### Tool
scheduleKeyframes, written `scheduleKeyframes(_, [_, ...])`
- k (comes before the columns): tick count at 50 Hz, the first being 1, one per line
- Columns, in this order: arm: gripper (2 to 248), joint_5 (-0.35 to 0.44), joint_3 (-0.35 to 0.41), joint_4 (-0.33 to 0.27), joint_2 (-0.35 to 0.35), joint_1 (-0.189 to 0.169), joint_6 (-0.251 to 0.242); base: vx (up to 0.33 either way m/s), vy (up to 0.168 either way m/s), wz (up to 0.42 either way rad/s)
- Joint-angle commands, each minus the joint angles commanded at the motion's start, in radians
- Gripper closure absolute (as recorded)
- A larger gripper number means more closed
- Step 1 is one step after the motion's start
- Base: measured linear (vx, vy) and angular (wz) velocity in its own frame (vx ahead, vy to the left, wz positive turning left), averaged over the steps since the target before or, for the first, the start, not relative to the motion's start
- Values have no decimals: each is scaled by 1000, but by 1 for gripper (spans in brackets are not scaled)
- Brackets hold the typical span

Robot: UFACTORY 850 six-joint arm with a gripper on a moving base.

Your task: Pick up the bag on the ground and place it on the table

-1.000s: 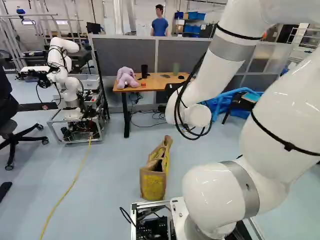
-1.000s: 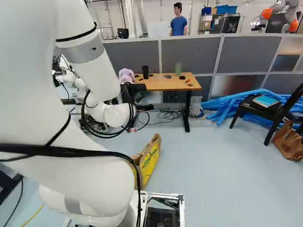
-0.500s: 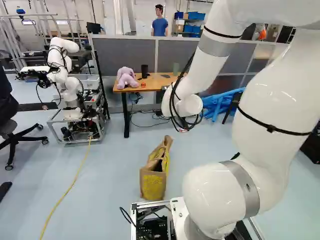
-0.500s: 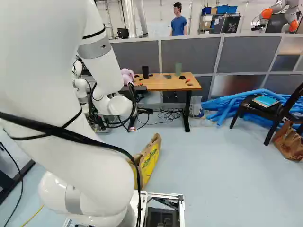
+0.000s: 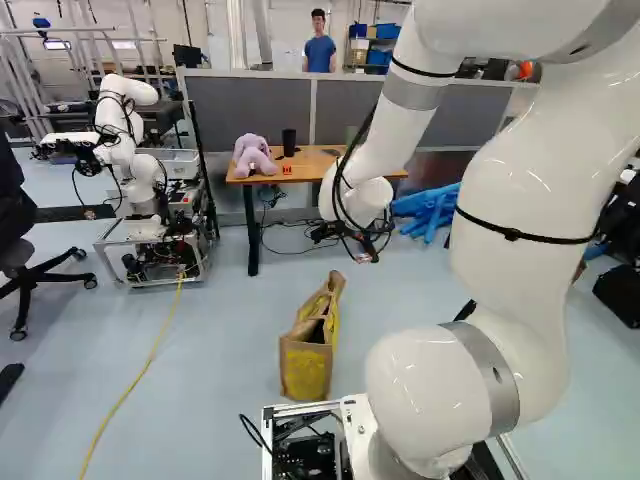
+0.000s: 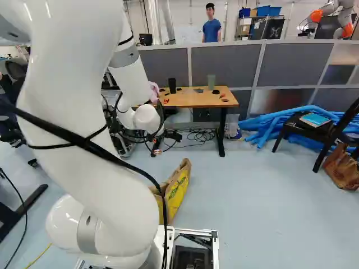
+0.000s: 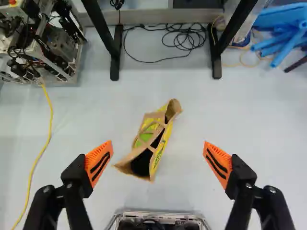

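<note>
In the left base view, my gripper (image 5: pixel 346 247) hangs below the arm's wrist, beyond the bag and near the table's foot; the wrist partly hides it. The wrist view shows the gripper (image 7: pixel 159 163) open, its orange pads wide apart with nothing gripped. A brown and yellow paper bag (image 7: pixel 159 154) lies on the floor below, between and ahead of the fingers, its dark opening showing. The same bag (image 5: pixel 305 370) is close ahead of the base. Behind it stands the wooden table (image 6: pixel 193 101), holding a purple plush toy (image 5: pixel 253 154) and dark cup (image 6: pixel 172 85).
Another robot (image 5: pixel 140 170) stands at the left of the left base view, its yellow cable (image 5: pixel 152 350) along the floor. Black cables (image 7: pixel 184 40) lie between the table legs. Blue tubes (image 6: pixel 269 126) and a dark chair (image 6: pixel 314 129) are right of the table, before grey partitions (image 6: pixel 224 64).
The arm has swung leftward in the left base view and rightward in the right base view, bringing more of the gripper into sight. The base and bag have not moved.
</note>
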Motion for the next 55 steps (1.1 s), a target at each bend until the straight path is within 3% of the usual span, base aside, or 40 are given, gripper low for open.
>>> scheduleKeyframes(40, [3,-418,-259,57,-298,-35,0,0,0,0])
scheduleKeyframes(55, [3,-450,-351,62,-398,-49,0,0,0,0])
